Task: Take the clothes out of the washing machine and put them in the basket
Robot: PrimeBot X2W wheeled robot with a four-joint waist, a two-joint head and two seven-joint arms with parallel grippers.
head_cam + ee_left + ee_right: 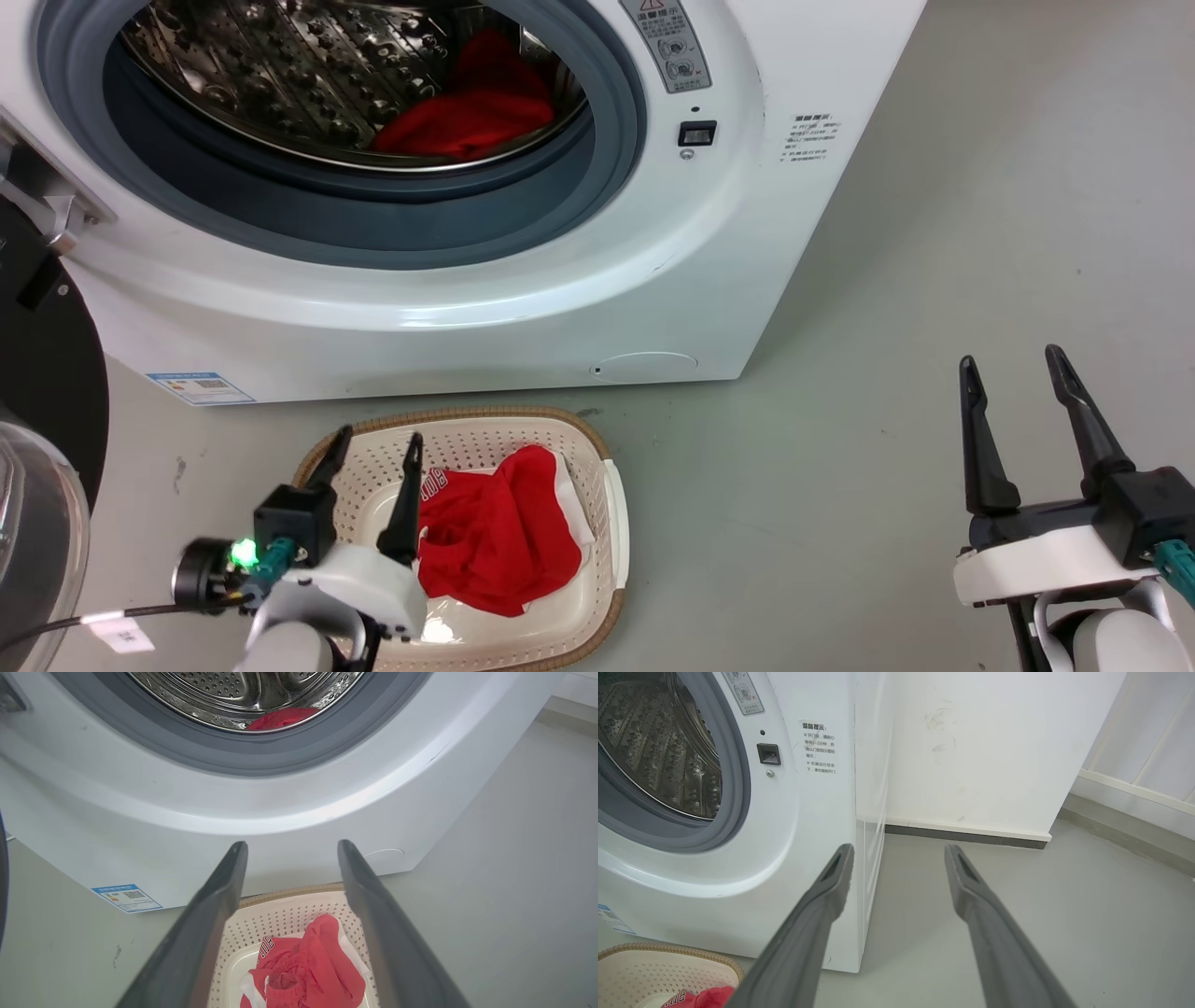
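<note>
Red clothes (495, 541) below parted left gripper (380, 434)

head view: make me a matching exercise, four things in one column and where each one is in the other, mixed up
Things:
1. left gripper
2. right gripper
3. plain red bundle
4. red garment with white parts

Places:
a. inside the drum of the washing machine
b. open, over bare floor
c. lying in the basket
d. open, close to the basket

Pairs: 1-d, 2-b, 3-a, 4-c
</note>
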